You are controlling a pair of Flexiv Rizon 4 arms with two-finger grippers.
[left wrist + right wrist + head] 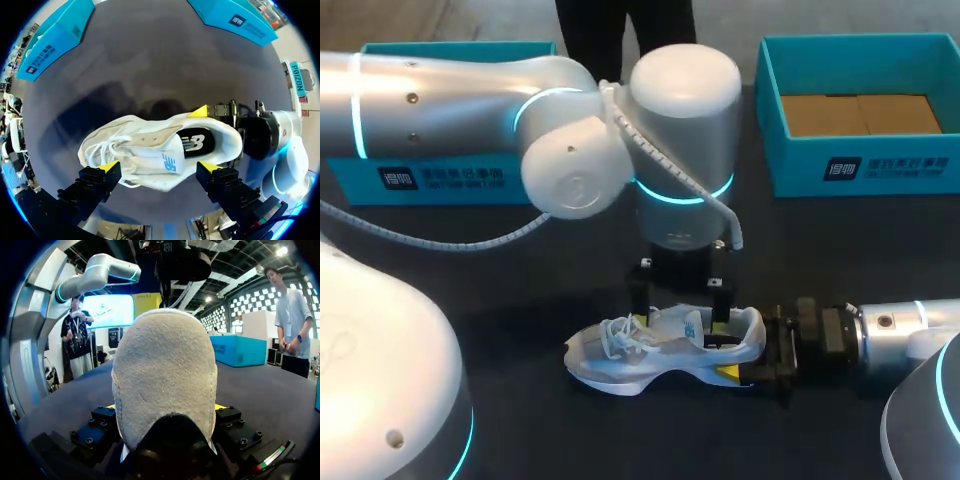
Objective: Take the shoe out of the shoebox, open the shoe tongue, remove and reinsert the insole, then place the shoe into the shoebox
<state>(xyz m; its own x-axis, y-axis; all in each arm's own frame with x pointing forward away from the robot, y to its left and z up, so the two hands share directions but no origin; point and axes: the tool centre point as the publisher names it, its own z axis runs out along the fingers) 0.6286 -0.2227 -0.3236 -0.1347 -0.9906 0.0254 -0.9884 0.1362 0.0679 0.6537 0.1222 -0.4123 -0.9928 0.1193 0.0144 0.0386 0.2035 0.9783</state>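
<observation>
A white sneaker (650,358) lies upright on the black table with its toe to the left. In the left wrist view the sneaker (145,150) shows its tongue and the dark insole (195,142) inside the opening. My left gripper (680,305) hangs straight down over the tongue, and this left gripper (159,166) is open, one yellow tip by the laces and one by the heel opening. My right gripper (745,360) comes in level from the right and is shut on the heel. In its own view the right gripper (165,407) has the heel (165,375) filling the space between both fingers.
An open teal shoebox (775,110) with a brown cardboard floor stands at the back right. A second teal box (440,175) sits at the back left, partly behind my left arm. Bare black tabletop lies in front of the shoe.
</observation>
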